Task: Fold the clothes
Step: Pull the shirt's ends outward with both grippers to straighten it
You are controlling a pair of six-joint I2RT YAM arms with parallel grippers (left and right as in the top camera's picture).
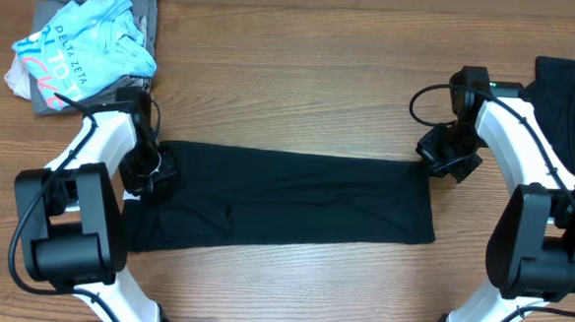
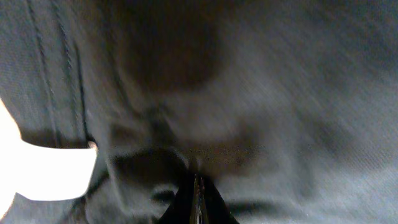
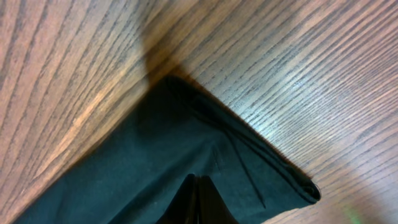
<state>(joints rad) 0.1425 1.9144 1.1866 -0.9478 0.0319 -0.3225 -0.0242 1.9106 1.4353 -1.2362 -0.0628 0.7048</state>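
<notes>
Your R hand is empty; your L hand pinches the left end of the black T-shirt, prob. for an even fold.

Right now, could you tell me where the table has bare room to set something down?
The widest bare table lies beyond the black T-shirt, between the light blue shirt pile and the right gripper. A narrower strip runs along its near edge, between the arm bases. Crowded: both shirt ends, one pinched by the left gripper, the other under the empty right one.

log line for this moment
left gripper: shut on black T-shirt | right gripper: shut, empty | shape: long strip, flat
</notes>
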